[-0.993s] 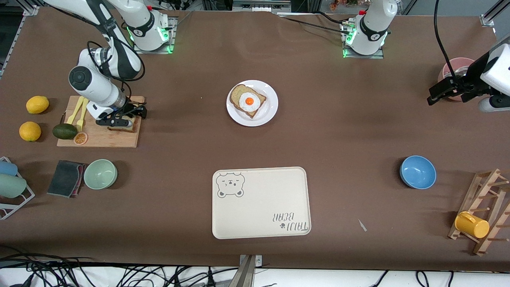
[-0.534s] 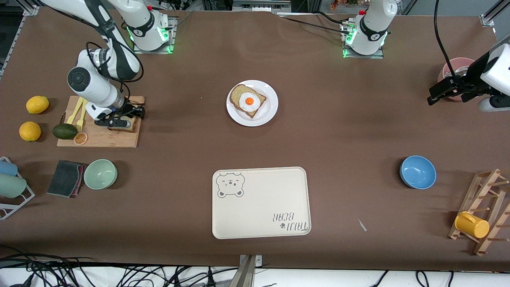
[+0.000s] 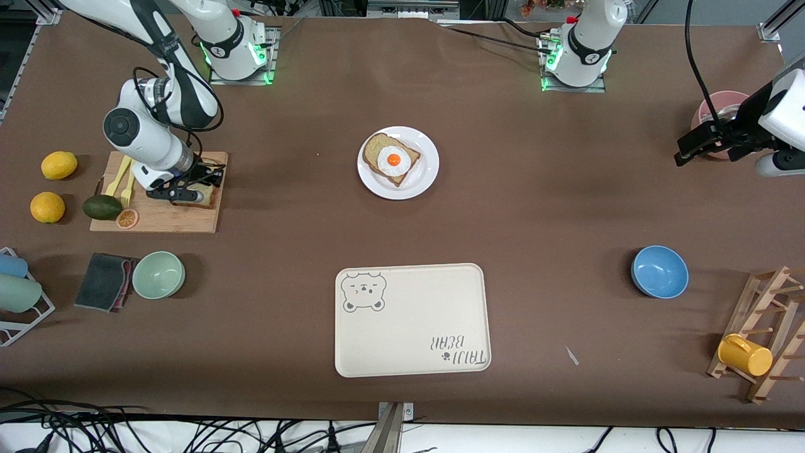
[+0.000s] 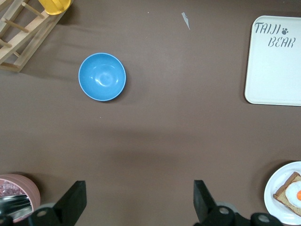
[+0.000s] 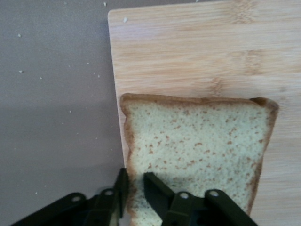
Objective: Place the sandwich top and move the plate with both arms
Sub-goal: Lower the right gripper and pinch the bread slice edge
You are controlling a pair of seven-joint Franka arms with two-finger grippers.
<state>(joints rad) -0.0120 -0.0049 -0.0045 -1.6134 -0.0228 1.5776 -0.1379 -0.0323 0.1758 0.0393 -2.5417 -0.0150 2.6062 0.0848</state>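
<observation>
Brown matte table (image 3: 541, 239); black cables along camera-side edge. Pale bamboo cutting board (image 3: 165, 217) at right arm's end. Right gripper (image 5: 135, 189) down on board, fingers pinched on crust edge of speckled tan wholegrain bread slice (image 5: 197, 150) lying flat there. Small round white plate (image 3: 426, 177) mid-table, well apart from right gripper, bearing egg-topped bread (image 3: 391, 158). Left gripper (image 4: 137, 200) waits spread wide, empty, above bare table, blue bowl (image 4: 102, 76) nearby.
</observation>
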